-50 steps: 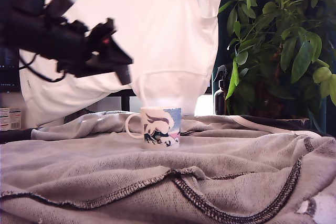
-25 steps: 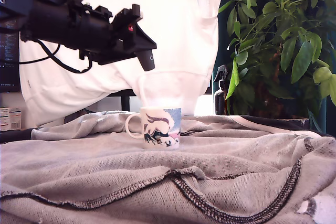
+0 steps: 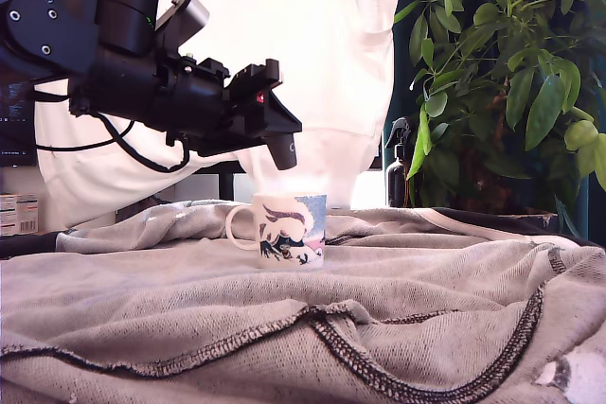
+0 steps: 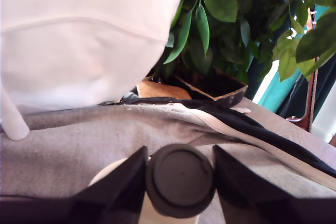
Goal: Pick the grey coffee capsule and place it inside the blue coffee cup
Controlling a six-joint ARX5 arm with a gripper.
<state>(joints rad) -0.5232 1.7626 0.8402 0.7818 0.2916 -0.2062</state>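
The gripper (image 3: 281,150) hangs above the blue coffee cup (image 3: 281,227), tilted down toward the exterior view's right, with a clear gap between its tip and the cup's rim. The black arm (image 3: 123,54) behind it reaches in from the exterior view's upper left.

In the wrist view the gripper (image 4: 178,179) is clenched on the grey coffee capsule (image 4: 179,179): the capsule's round dark face sits between the 2 black fingers (image 4: 123,187), and each finger appears to press against its side. In the exterior view the capsule (image 3: 282,151) shows as a dark tapered stub at the gripper's tip. A pale curved edge just beside and below the capsule in the wrist view looks like the cup's rim, though too little of it shows to be certain.

The cup stands upright on a rumpled grey cloth (image 3: 303,319) with dark stitched seams, its loop handle turned to the exterior view's left and its blue, navy and pink print facing the camera. Behind it hangs a white garment (image 3: 312,63). A dark spray bottle (image 3: 398,172) stands to the exterior view's right of the cup, well apart from it, beside a leafy green plant (image 3: 511,73).
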